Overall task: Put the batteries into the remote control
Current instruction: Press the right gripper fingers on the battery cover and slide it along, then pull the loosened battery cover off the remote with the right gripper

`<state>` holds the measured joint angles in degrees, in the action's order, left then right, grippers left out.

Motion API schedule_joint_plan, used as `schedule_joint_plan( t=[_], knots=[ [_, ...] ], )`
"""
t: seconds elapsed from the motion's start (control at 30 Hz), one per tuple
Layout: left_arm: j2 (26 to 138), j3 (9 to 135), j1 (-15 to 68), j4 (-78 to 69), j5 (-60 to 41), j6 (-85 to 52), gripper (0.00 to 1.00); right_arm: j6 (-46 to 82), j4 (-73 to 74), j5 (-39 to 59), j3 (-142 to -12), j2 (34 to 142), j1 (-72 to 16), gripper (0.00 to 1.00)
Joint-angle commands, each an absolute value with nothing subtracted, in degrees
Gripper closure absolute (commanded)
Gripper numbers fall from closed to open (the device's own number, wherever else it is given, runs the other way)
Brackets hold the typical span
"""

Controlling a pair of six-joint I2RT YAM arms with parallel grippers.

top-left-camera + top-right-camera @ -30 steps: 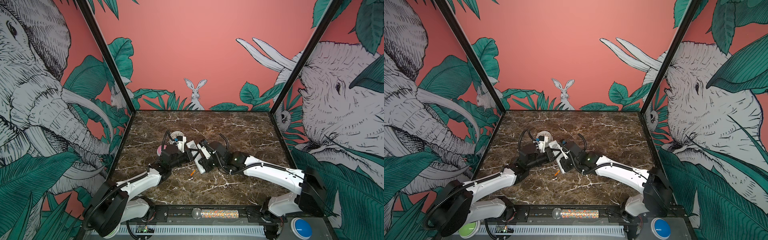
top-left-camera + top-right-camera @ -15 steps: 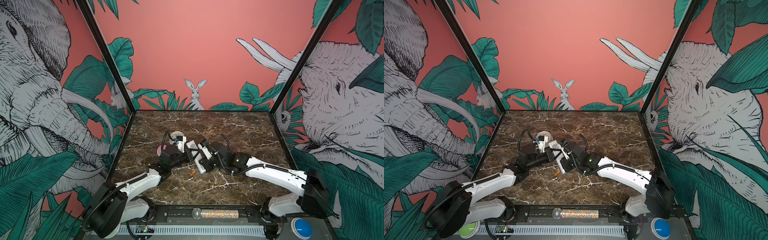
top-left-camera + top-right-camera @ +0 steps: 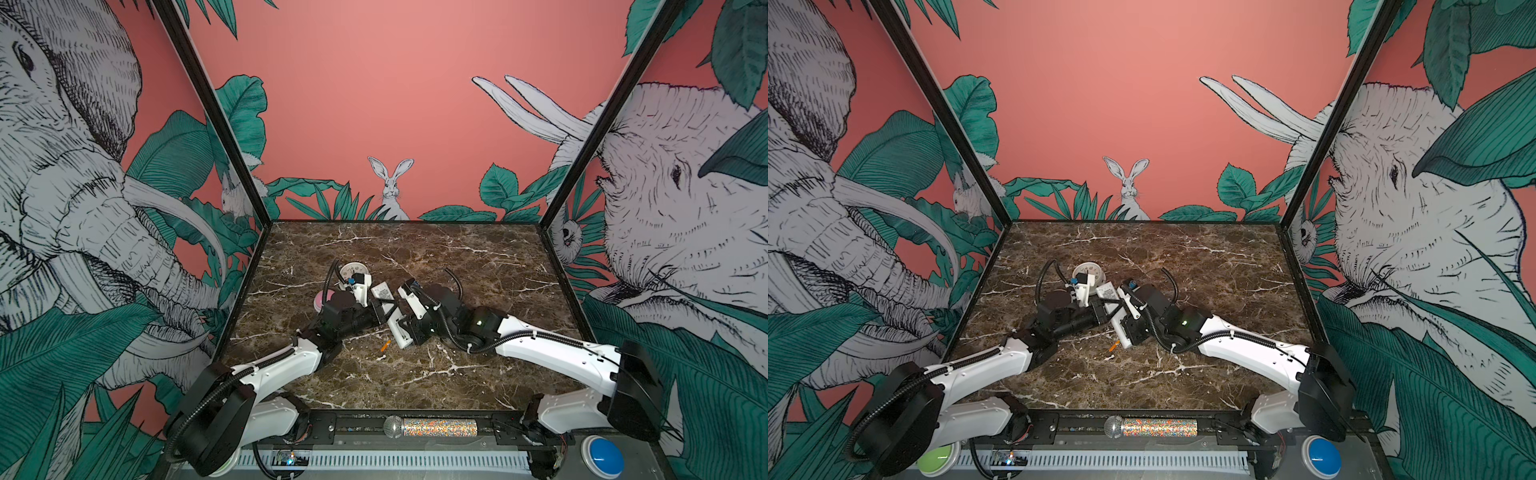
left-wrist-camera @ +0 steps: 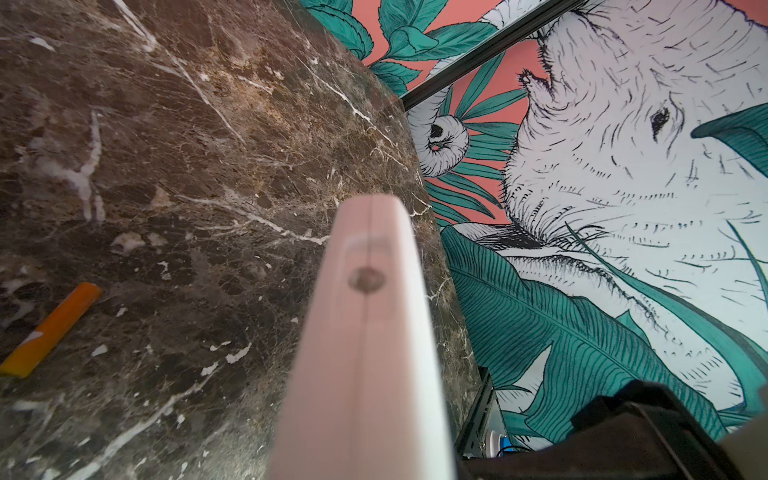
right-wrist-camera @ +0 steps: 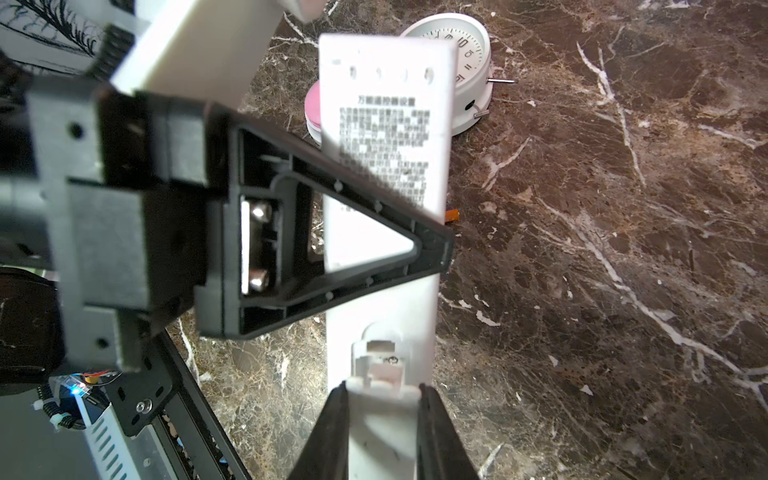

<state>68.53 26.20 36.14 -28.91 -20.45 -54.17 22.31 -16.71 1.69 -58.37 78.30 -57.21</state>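
Remote control (image 5: pixel 386 124) is hanging over the middle of the tabletop (image 3: pixel 478 266), label side facing the right wrist camera and its battery slot showing open. The left gripper (image 3: pixel 383 308) is clamping it across the body, and the right gripper (image 5: pixel 382 388) is pinching its near end between both fingers. One orange battery (image 4: pixel 50 328) is lying on the marble just beside the remote, toward the front edge. A white clock (image 5: pixel 469 62) and a pink disc (image 5: pixel 313 108) are sitting close behind, toward the left edge. Bare marble is stretching toward the far and right edges.
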Motion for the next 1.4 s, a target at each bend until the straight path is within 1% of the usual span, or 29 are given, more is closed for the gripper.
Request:
schedule_joint_plan(
  t=[0.0, 0.2, 0.37, 0.6, 0.8, 0.97, 1.37],
  knots=[
    [66.6, 25.6, 35.3, -27.9, -19.8, -53.3, 1.00, 22.1, -16.9, 0.1, -56.7, 75.4, -56.9, 0.82],
    [64.6, 25.5, 34.5, -25.1, -19.7, -51.4, 1.00, 21.9, -20.2, -1.9, -55.4, 74.1, -56.6, 0.82],
    [62.4, 25.8, 33.6, -21.3, -20.0, -48.7, 1.00, 22.9, -20.1, -0.9, -52.5, 73.5, -54.8, 0.82],
    [59.9, 25.3, 33.2, -20.0, -20.2, -46.7, 1.00, 23.0, -20.5, 0.5, -49.0, 73.9, -52.0, 0.82],
    [58.9, 25.2, 33.2, -19.9, -21.1, -45.6, 1.00, 22.4, -21.4, 1.6, -47.9, 75.9, -50.6, 0.82],
    [58.0, 25.0, 33.1, -21.1, -21.7, -45.0, 1.00, 22.1, -22.0, 0.6, -47.5, 78.4, -50.3, 0.82],
    [55.8, 24.2, 33.1, -21.4, -22.2, -44.0, 1.00, 22.2, -20.3, 0.4, -46.8, 84.7, -49.8, 0.83]
  ],
)
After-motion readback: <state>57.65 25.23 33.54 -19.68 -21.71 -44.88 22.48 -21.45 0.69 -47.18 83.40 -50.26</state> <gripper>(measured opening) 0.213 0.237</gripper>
